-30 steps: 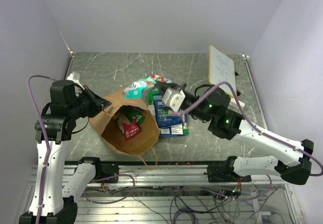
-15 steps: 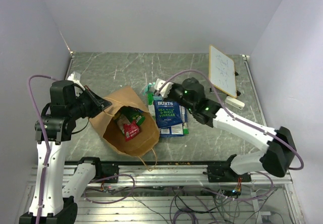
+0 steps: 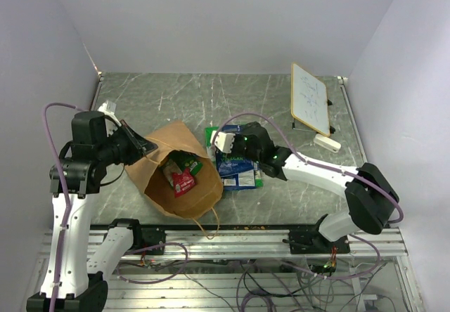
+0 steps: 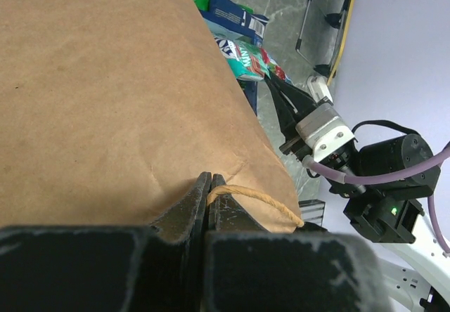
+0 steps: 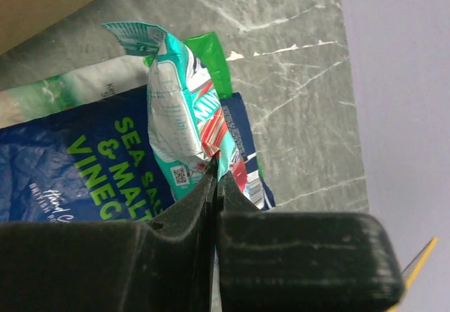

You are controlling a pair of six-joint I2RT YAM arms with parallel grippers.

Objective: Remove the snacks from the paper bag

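Observation:
The brown paper bag [image 3: 176,178] lies open on the table, mouth toward the camera. My left gripper [image 3: 145,147] is shut on its twine handle [image 4: 260,203]. Inside the bag I see a red packet [image 3: 182,180] and a green one [image 3: 185,161]. My right gripper [image 3: 213,140] is shut on a crumpled teal snack packet [image 5: 172,108], held low over the blue Burts bags [image 3: 235,170] lying just right of the paper bag. A green packet [image 5: 211,62] lies under them. In the top view the teal packet is mostly hidden by the gripper.
A white framed board [image 3: 309,98] leans at the back right, with a small white block [image 3: 327,143] near it. The right arm stretches low across the table's right half. The metal rail [image 3: 232,238] runs along the near edge.
My right arm has swung down, lowering the teal packet from above the bag's far edge onto the blue bags. The left gripper and paper bag have not moved.

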